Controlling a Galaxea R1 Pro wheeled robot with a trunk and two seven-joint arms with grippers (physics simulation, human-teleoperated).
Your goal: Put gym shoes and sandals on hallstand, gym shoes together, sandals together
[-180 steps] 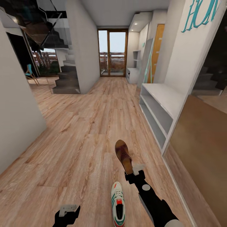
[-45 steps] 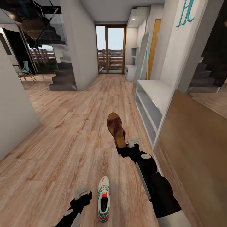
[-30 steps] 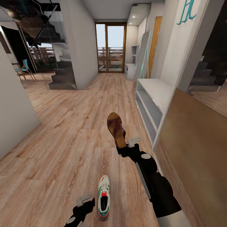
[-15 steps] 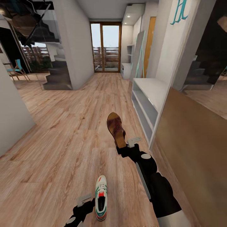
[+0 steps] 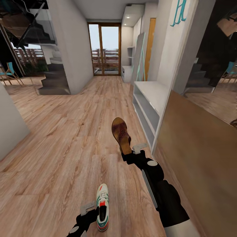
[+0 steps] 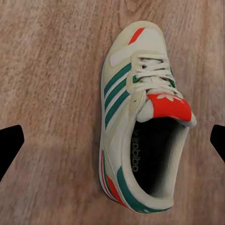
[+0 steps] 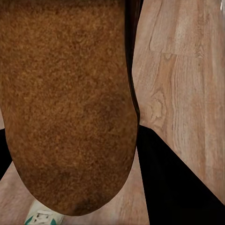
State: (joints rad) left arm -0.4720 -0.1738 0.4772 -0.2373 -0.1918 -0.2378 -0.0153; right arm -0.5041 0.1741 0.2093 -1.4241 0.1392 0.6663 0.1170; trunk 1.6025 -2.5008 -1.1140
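right tool (image 5: 131,152) gripping sandal (image 5: 120,134), gym shoe (image 5: 102,207) on floor (image 5: 65,148)

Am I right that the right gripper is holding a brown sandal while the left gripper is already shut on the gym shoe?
Not quite: the left gripper is open around the gym shoe, as the left wrist view shows. The right gripper does hold the sandal.

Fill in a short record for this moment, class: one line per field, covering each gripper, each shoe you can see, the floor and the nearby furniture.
right gripper: shut on the brown sandal, held above the floor
left gripper: open, beside the gym shoe
gym shoe: lying on the wood plank floor, sole down, ungrasped
white bench: two open shelves, along the right-hand wall ahead; no shoes visible on it
glass doors: at the corridor's far end
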